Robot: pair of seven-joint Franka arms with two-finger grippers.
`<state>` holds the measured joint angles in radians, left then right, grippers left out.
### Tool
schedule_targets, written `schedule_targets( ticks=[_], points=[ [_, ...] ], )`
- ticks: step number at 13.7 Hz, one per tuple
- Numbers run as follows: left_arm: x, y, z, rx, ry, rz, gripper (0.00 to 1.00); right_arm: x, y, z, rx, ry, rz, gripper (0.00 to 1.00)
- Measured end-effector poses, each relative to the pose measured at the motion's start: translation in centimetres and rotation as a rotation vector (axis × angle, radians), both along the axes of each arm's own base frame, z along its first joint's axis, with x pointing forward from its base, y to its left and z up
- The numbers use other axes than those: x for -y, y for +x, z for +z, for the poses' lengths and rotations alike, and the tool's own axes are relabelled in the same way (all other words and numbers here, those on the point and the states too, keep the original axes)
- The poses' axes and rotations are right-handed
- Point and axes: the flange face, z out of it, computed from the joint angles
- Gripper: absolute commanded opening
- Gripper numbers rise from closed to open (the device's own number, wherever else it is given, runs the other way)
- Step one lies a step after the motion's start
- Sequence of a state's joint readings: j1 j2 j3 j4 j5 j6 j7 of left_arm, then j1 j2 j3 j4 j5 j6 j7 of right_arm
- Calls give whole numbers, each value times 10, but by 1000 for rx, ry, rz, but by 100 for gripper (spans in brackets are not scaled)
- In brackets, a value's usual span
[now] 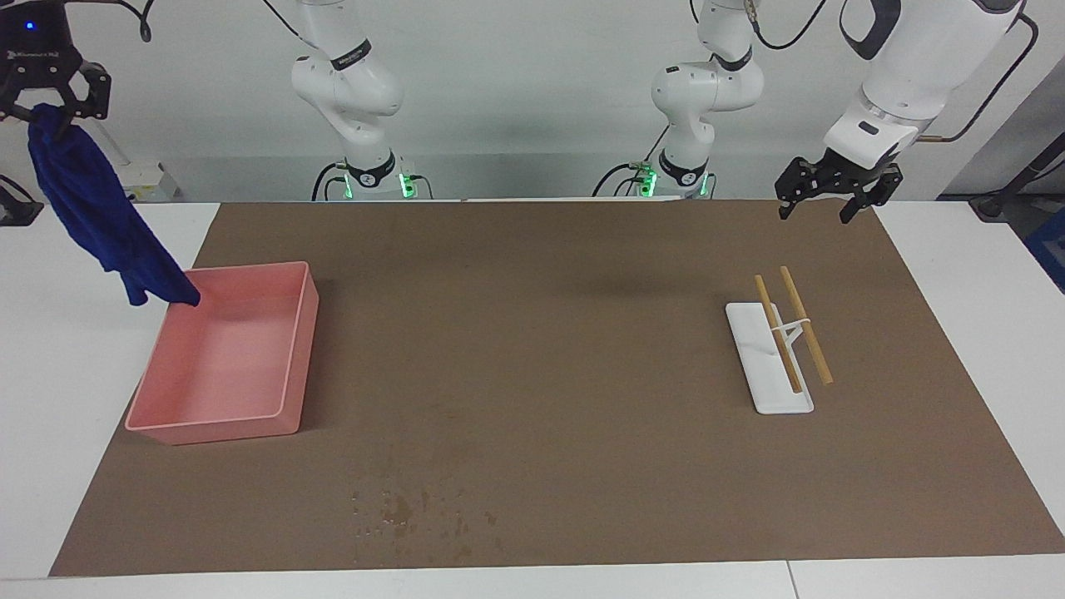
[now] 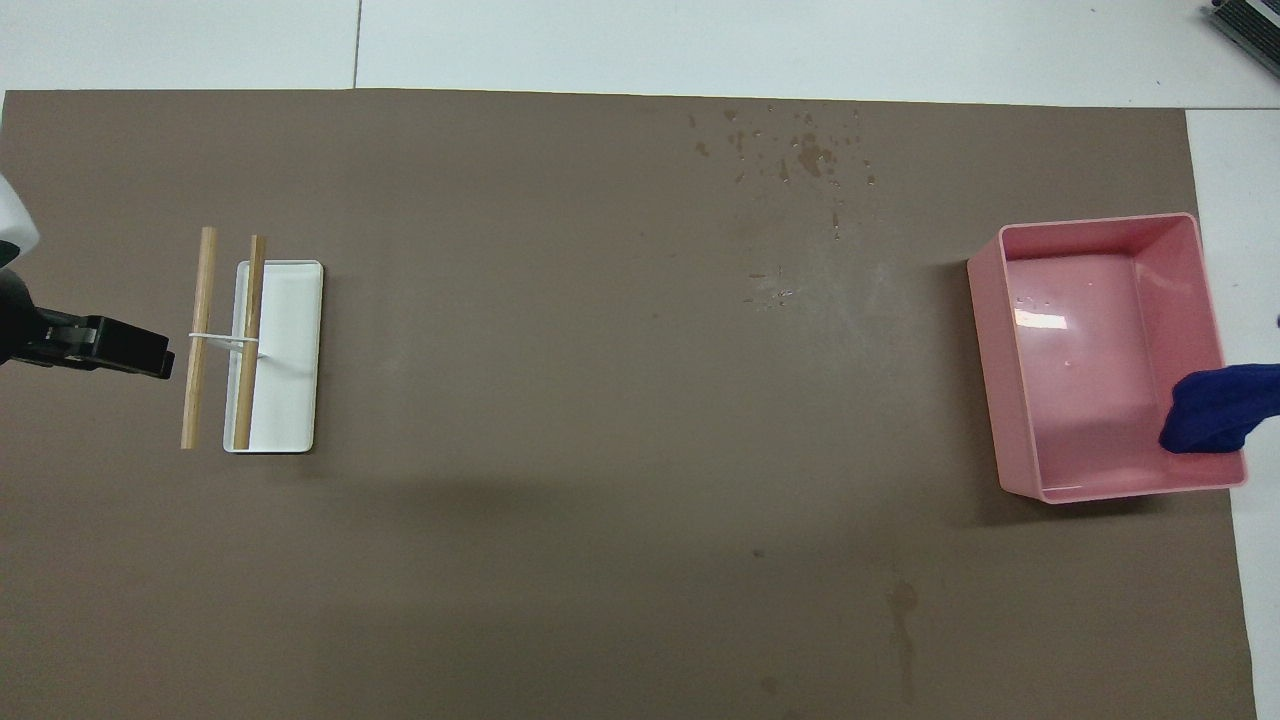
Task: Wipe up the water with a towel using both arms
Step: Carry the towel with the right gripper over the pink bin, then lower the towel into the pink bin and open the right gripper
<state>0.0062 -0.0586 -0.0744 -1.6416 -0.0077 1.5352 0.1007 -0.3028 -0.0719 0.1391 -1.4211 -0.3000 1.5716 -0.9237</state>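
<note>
Towel (image 1: 96,208) hangs lengthwise downward, clamped in right gripper (image 1: 46,104); left gripper (image 1: 834,200) open, empty.

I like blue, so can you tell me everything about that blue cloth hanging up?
The towel is deep blue soft cloth, bunched and creased, not spread out. The right gripper pinches its top end high in the air, so it hangs in a long, slightly slanted drape. Its bottom tip dangles over the corner of the pink tub at the right arm's end of the table; whether it touches the rim cannot be told. It is away from the water drops.
</note>
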Motion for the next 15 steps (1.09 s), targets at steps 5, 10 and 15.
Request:
schedule_targets(
  ticks=[5, 10, 15],
  points=[
    [0, 0, 0, 0, 0, 0, 100, -29, 1, -35, -5, 30, -4, 0],
    [0, 0, 0, 0, 0, 0, 100, -24, 19, -116, -7, 47, 33, 0],
    [0, 0, 0, 0, 0, 0, 100, -29, 23, -143, 9, 55, 30, 100]
  ],
)
